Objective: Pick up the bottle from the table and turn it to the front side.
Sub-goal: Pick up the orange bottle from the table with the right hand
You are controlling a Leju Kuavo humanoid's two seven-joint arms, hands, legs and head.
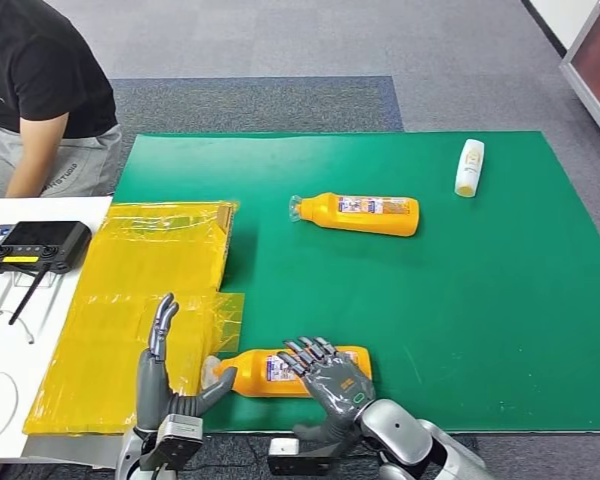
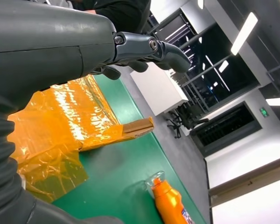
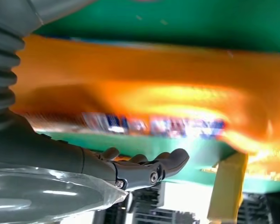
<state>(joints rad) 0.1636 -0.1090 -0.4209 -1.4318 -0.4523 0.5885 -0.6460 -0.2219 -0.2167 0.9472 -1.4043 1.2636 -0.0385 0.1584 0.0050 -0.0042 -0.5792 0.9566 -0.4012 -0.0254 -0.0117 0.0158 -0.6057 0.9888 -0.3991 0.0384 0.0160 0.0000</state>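
Observation:
An orange bottle [image 1: 270, 372] lies on its side near the front edge of the green mat [image 1: 433, 300], its cap end pointing left. My right hand [image 1: 331, 382] lies over the bottle's right half with its fingers spread across the label; it does not grip the bottle. The right wrist view shows the same bottle [image 3: 149, 93] close and blurred beyond my right hand's thumb [image 3: 166, 163]. My left hand [image 1: 160, 368] stands open at the cap end, fingers up, thumb reaching toward the cap. A second orange bottle [image 1: 357, 213] [image 2: 168, 201] lies at mid-mat.
Yellow film sheets [image 1: 142, 300] [image 2: 61, 121] cover the mat's left side. A white bottle [image 1: 469, 167] lies at the far right. A black controller [image 1: 36, 243] sits on the white table at left. A person in a black shirt [image 1: 40, 80] crouches at the back left.

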